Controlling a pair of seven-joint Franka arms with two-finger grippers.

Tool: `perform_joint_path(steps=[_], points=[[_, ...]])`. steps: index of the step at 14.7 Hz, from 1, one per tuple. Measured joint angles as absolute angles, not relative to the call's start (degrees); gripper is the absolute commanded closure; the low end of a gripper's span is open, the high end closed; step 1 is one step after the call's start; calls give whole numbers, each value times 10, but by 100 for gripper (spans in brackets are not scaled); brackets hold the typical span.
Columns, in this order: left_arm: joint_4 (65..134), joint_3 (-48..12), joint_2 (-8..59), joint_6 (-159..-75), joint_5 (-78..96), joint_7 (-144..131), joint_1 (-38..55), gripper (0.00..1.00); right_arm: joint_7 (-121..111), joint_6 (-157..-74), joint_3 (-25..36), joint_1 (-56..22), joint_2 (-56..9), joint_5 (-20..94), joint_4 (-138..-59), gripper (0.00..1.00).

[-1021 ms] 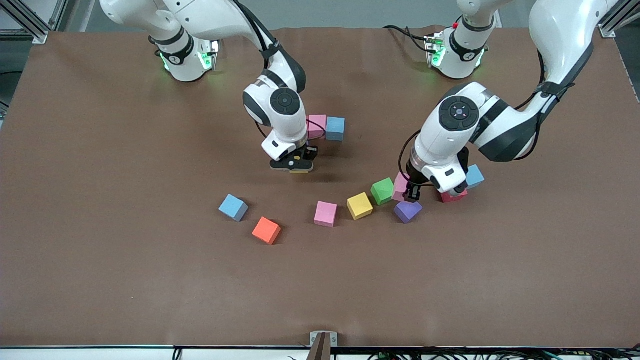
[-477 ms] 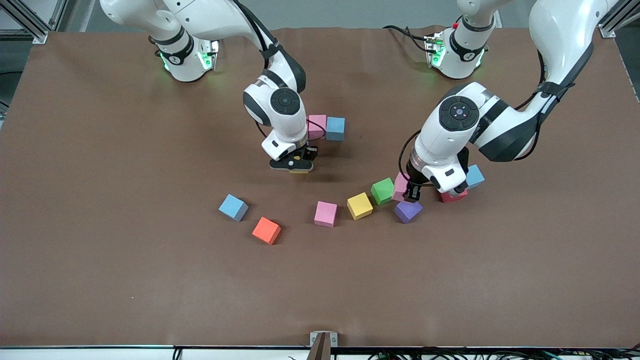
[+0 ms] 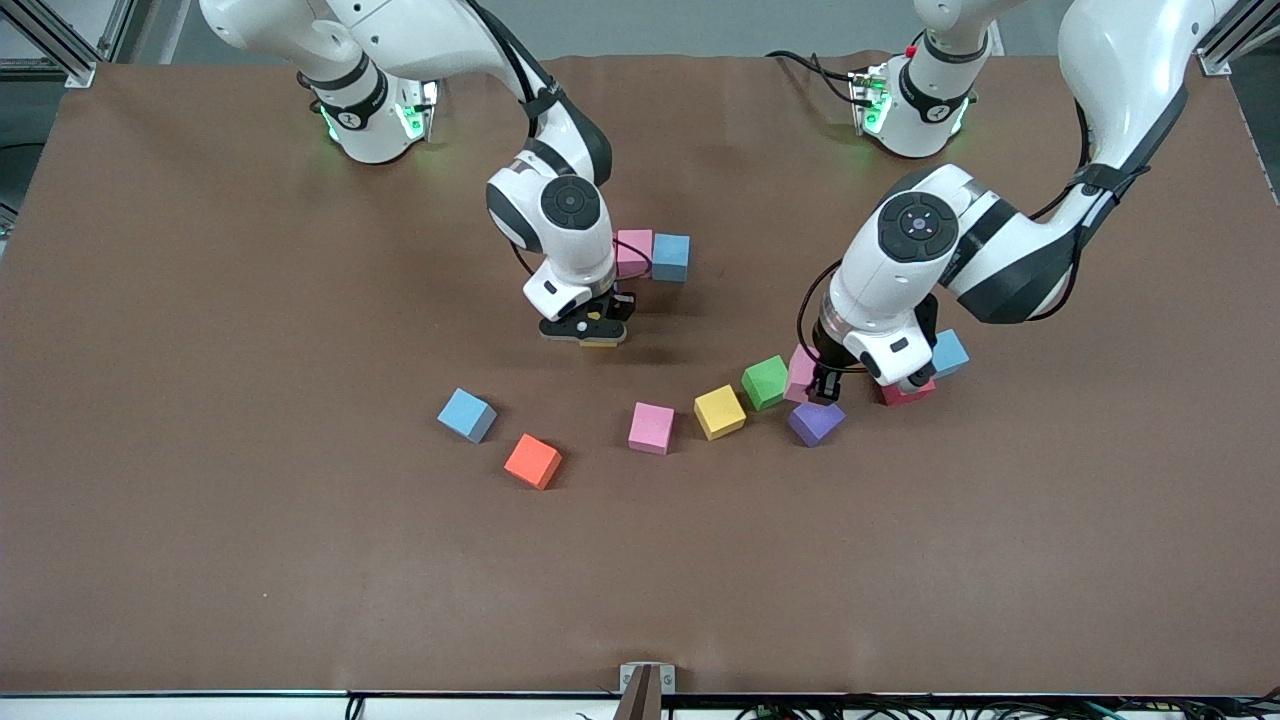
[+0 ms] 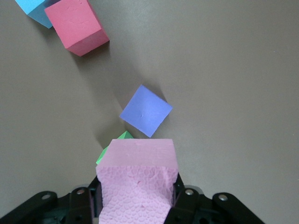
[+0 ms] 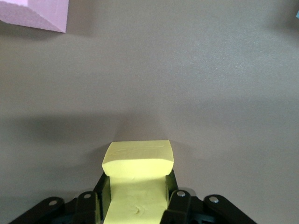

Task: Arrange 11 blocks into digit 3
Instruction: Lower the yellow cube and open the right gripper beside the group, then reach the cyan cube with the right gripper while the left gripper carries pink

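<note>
Front view, largest first. The brown table [image 3: 250, 560] carries both Franka arms, each reaching down to a foam cube.

- Right gripper [image 3: 590, 335]: low over mid-table, fingers clamped on a yellow block [image 5: 138, 161]. The block sits square between the pads, its free end poking out past the tips. Whether it rests on the table or hangs just above cannot be told.
- Left gripper [image 3: 825, 390]: high over the cluster toward the left arm's end, closed on a pink block [image 4: 138, 177] held by two opposite faces.
- Start of the digit 3: a pink block [image 3: 633, 252] touching a blue block [image 3: 671, 257], at about 1 o'clock from the right gripper and near it.
- Around the left gripper: green cube [image 3: 765, 382] at 9 o'clock and just beside the held pink, purple block [image 3: 815, 422] at 6 o'clock, red block [image 3: 905, 393] at 3 o'clock, and another blue block [image 3: 950, 352] at 2 o'clock.
- Loose blocks: a yellow block [image 3: 720, 411], a pink block [image 3: 651, 427], an orange block [image 3: 533, 461] and a blue block [image 3: 466, 414], strung along from 8 to 9 o'clock of the left gripper.

Handling, by judgement: the cubes look light, soft and matte, so they will probably grip well and dent slightly under the pads. The best hold is on flat opposite faces at mid-height. A corner grip would likely twist the cube on release.
</note>
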State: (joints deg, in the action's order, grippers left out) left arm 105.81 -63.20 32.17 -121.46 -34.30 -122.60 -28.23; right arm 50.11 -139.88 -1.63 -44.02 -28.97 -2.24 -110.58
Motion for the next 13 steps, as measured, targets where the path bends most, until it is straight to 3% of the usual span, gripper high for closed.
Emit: perform_joint_path(steps=[1,13], points=[[1058,-632,322,-1215,-343,-1226,-282,59,501,-1399,-16,-440,-290,-22,-1107,0],[1058,-632,322,-1215,-343,-1226,-282,59,507,-1387,-9,-435,-268,-22,-1101,0]])
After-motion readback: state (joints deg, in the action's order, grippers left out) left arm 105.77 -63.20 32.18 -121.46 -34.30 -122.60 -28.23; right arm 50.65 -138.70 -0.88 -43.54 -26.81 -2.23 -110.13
